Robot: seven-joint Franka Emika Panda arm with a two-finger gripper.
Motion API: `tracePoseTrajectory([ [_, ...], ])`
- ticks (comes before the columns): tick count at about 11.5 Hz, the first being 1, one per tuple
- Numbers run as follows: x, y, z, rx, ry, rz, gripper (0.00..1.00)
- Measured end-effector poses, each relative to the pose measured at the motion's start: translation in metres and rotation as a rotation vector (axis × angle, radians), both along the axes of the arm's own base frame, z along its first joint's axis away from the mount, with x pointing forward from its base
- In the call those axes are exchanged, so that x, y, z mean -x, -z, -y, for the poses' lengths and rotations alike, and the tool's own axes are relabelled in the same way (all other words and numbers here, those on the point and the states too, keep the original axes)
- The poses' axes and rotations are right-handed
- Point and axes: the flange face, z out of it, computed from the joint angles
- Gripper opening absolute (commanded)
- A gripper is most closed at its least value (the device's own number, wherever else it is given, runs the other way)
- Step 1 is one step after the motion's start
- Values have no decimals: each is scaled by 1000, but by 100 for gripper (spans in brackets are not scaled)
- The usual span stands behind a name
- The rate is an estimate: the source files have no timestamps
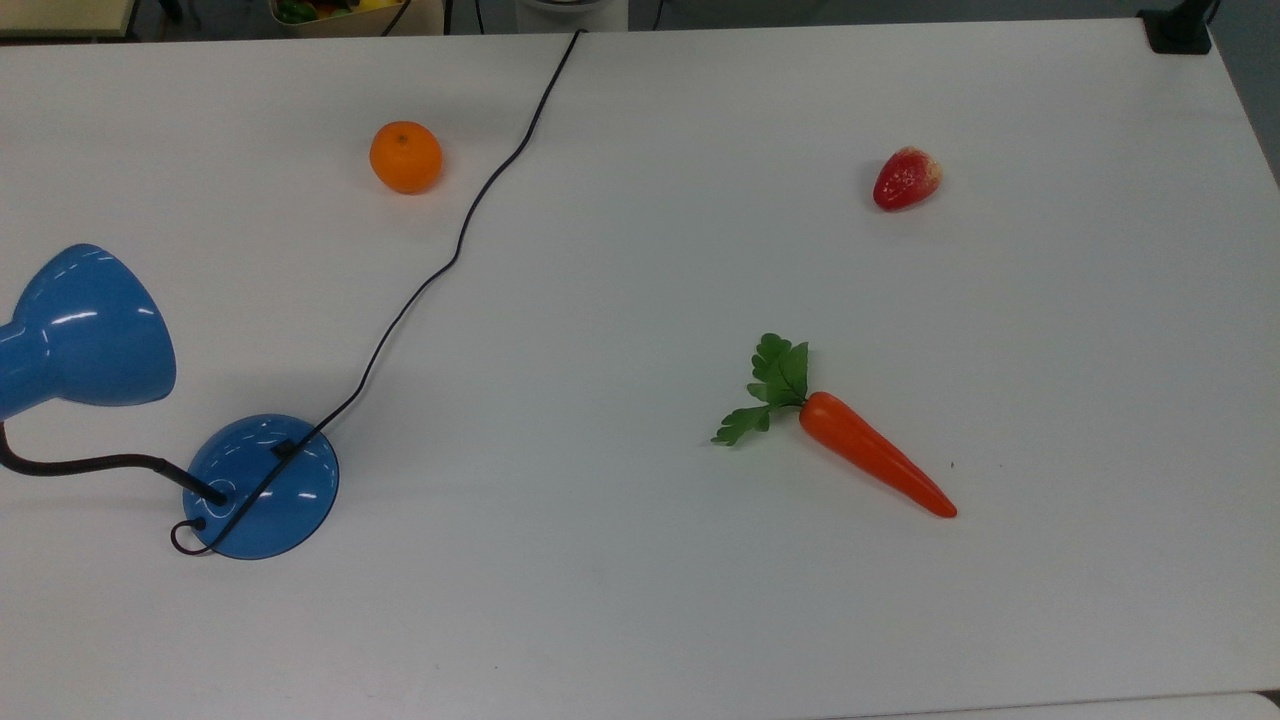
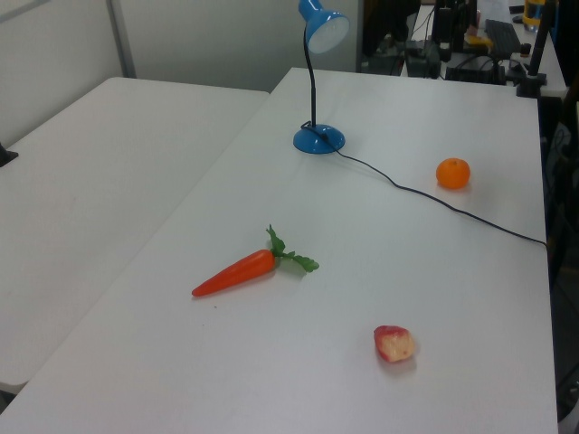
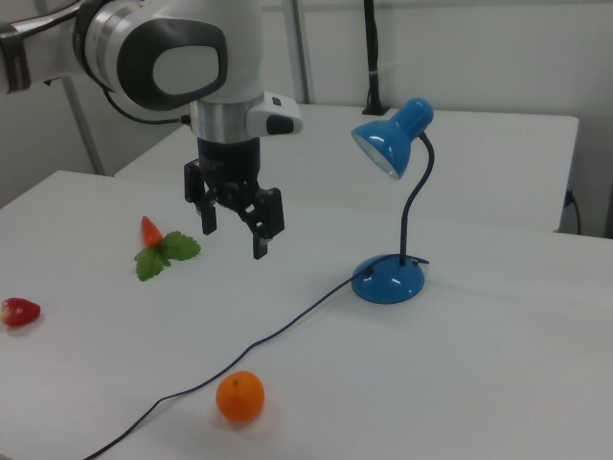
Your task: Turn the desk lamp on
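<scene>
White table (image 1: 640, 600) w/ a second white table (image 2: 81, 181) butted against it on the left view's left; cluttered bench w/ dark equipment behind in the left view.

Desk lamp (image 1: 262, 487) sits at the top view's lower left: round glossy blue base on the tabletop, black bendable neck curving off toward the top view's left edge, blue cone shade (image 1: 85, 328) above and to the left of the base. In the right view the desk lamp (image 3: 388, 278) stands upright, neck rising in an S-bend, shade tilted down toward the right view's left. In the left view the lamp (image 2: 318, 139) is at the far end of the table. Small black switch (image 1: 283, 450) on the base's dome. Thin black cord (image 1: 455, 255) loops at the base, crosses over the dome, then snakes across the table to its far edge in the top view.

Orange (image 1: 406, 157) lies near the cord, on the cord's left in the top view, apart from it. Strawberry (image 1: 906, 178) well apart at the top view's upper right. Toy carrot (image 1: 875, 466) w/ green leaves at centre-right, tip pointing to the top view's lower right.

Gripper (image 3: 234, 227) hangs above the table in the right view, fingers spread apart, holding nothing, pointing down. It's to the lamp's left in the right view, well clear of base and shade. White and grey arm (image 3: 163, 57) reaches in from the right view's upper left.
</scene>
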Motion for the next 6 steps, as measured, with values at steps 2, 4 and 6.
tracePoseTrajectory([
  [2, 0, 0, 0, 0, 0, 0, 77],
  [4, 0, 0, 0, 1, 1, 1, 43],
  [6, -2, -2, 1, 7, 3, 20, 20],
])
